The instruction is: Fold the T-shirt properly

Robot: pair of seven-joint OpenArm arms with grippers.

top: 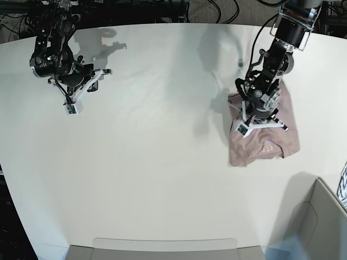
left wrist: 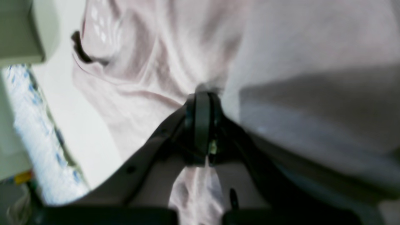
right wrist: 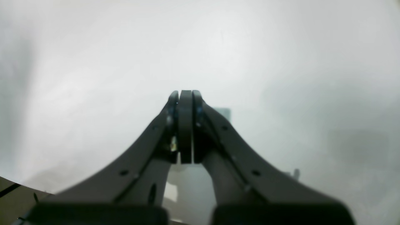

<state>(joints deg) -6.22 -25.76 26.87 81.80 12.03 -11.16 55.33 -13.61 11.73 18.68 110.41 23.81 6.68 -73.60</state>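
Step in hand: I judge a fold is under way. My left end effector (left wrist: 203, 93) is clamped together on nothing, passing over the T-shirt (top: 264, 142), the cloth wrinkled beneath its tips in the left wrist view.

T-shirt: it lies on the right side of the tabletop (top: 162, 179) in the base view, a compact, partly folded pink heap under and below my left arm, wrinkled, with a small pale mark showing on it.

Right end effector (right wrist: 185, 93): pressed together on nothing, hanging over bare tabletop at the far-left corner, well apart from the shirt.

Next move: I judge I must move my left arm back off the shirt without dragging the layers beneath; thin cloth like this will likely slide and crease.

Edges: the shirt sits near the tabletop's right edge; a grey bin (top: 320, 227) stands at the lower right, near the hem.

Open room: a wide bare stretch lies to the shirt's left and below it, good for spreading.
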